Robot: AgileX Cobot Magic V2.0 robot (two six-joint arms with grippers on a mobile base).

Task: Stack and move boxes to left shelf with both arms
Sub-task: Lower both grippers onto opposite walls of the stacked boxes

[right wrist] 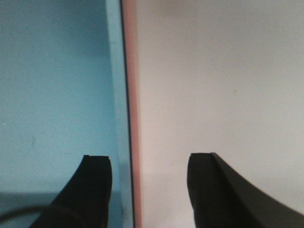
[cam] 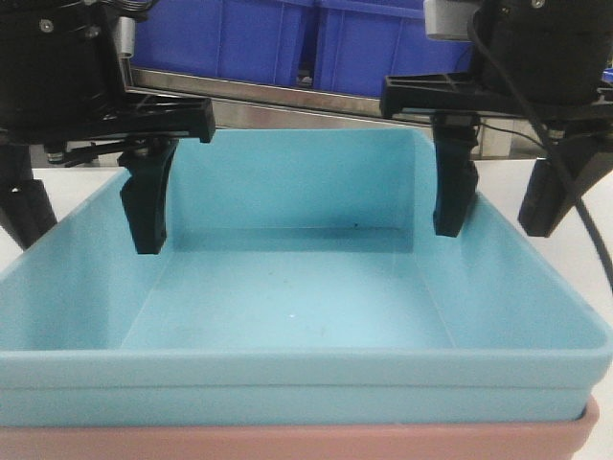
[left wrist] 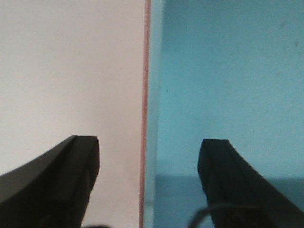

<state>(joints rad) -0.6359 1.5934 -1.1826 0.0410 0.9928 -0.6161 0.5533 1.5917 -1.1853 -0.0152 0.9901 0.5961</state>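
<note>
snugly, smooth rectangular blue tub (cam: 287,316) nests inside pink tub (cam: 287,444).

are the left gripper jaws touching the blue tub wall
Apart. The left wrist view shows the left gripper open, its jaws straddling the side wall of the blue tub with a clear gap on either side.

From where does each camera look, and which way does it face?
Front view: low before the blue tub, facing dark blue bins; left gripper, right gripper show.
Left wrist view: looks down; left gripper open astride a tub wall.
Right wrist view: looks down; right gripper astride the opposite wall.
Wrist views share blue tub, pink tub rim, tabletop.
</note>
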